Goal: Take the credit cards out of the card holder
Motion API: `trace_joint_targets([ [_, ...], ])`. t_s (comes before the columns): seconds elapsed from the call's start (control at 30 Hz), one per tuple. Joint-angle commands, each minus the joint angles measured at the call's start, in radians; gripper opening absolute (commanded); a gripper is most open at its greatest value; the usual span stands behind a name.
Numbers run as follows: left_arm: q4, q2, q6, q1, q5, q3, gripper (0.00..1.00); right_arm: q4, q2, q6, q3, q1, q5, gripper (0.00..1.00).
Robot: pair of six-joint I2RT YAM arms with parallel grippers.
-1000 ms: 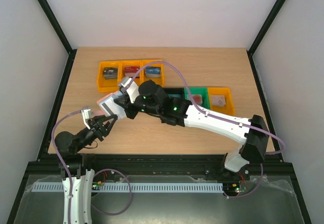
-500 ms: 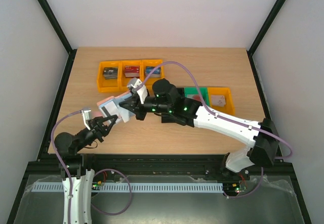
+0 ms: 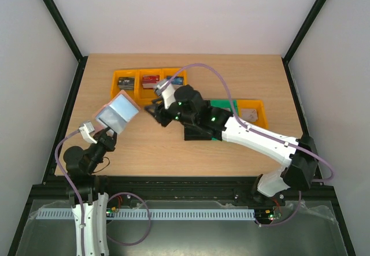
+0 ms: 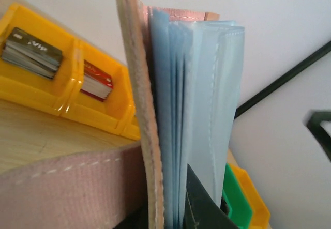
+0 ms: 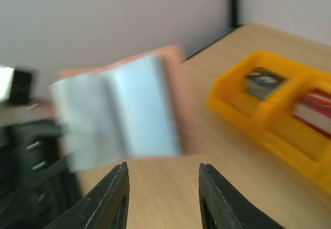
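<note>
White walls close in a pale wooden table (image 3: pixel 231 77), framed by black posts. At the back left sits a row of yellow bins (image 3: pixel 115 96); one holds a grey stack of cards (image 3: pixel 126 82) and its neighbour a red stack (image 3: pixel 150 81). A green bin (image 3: pixel 223 103) and a single yellow bin (image 3: pixel 256 114) lie to the right, partly behind the right arm.

The left claw (image 3: pixel 104 130) is clamped on the lower edge of the card holder (image 3: pixel 117 111) and holds it up off the table, over the front left area. The holder is open, with its pale blue inside facing up and toward the right arm. From the left wrist, its blue sleeves stand edge-on beside the brownish cover.

The right claw (image 5: pixel 163 198) hangs just beside the holder, not touching it. Its fingers are apart with nothing between them.
</note>
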Motion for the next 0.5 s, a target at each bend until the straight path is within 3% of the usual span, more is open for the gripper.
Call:
trace_joint_targets([
  [0.0, -0.021, -0.018, -0.003, 0.006, -0.072, 0.021, 0.02, -0.026, 0.049, -0.164, 0.062, 0.148, -0.227, 0.37],
  [0.13, 0.000, -0.018, -0.005, 0.006, -0.022, 0.014, 0.02, 0.004, 0.173, -0.146, 0.185, 0.211, -0.377, 0.36],
  [0.47, 0.041, -0.018, -0.011, -0.003, 0.058, 0.003, 0.02, 0.106, 0.370, 0.057, 0.408, 0.209, -0.169, 0.21],
])
